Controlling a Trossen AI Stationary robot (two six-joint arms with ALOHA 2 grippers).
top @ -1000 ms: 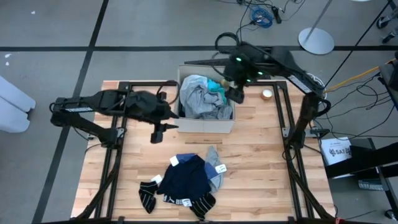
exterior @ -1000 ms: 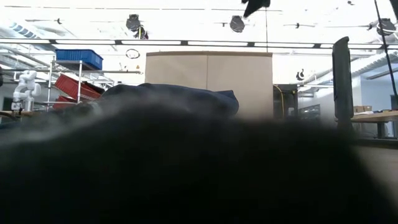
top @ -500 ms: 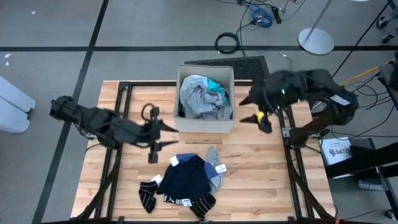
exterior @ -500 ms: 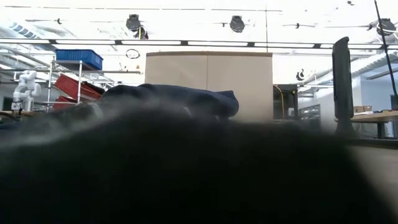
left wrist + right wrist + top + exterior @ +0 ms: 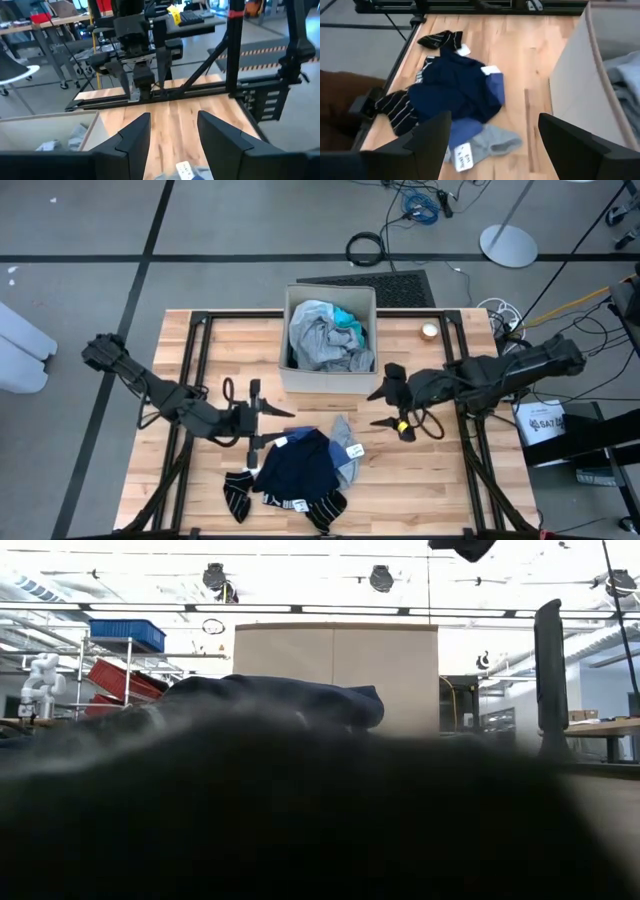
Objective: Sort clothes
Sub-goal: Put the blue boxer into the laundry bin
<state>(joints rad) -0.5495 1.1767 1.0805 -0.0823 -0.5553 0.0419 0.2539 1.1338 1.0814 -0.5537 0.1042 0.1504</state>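
Note:
A pile of clothes (image 5: pixel 305 468) lies near the table's front edge. It holds a navy dotted piece (image 5: pixel 455 90), a small grey piece (image 5: pixel 490 141) and black white-striped socks (image 5: pixel 400 107). A grey top (image 5: pixel 318 338) and a turquoise shirt (image 5: pixel 347 318) lie in the beige fabric box (image 5: pixel 330 380). My left gripper (image 5: pixel 268 415) is open and empty just left of the pile; its wrist view (image 5: pixel 172 135) looks across the table. My right gripper (image 5: pixel 378 408) is open and empty to the pile's right, facing it (image 5: pixel 500 145). The white sheer piece does not show.
The box stands at the table's far middle, its wall close to both grippers (image 5: pixel 575 75). A small round object (image 5: pixel 429 331) lies at the far right. Black frame rails (image 5: pixel 190 380) run along both table sides. Dark cloth (image 5: pixel 300 810) fills the lower half of the low view.
My left gripper has gone from beside the box's left wall toward the near edge, to beside the pile. My right gripper has left the box's right rim, swung toward the right edge, then come toward the near edge and left, facing the pile. The clothes have stayed put.

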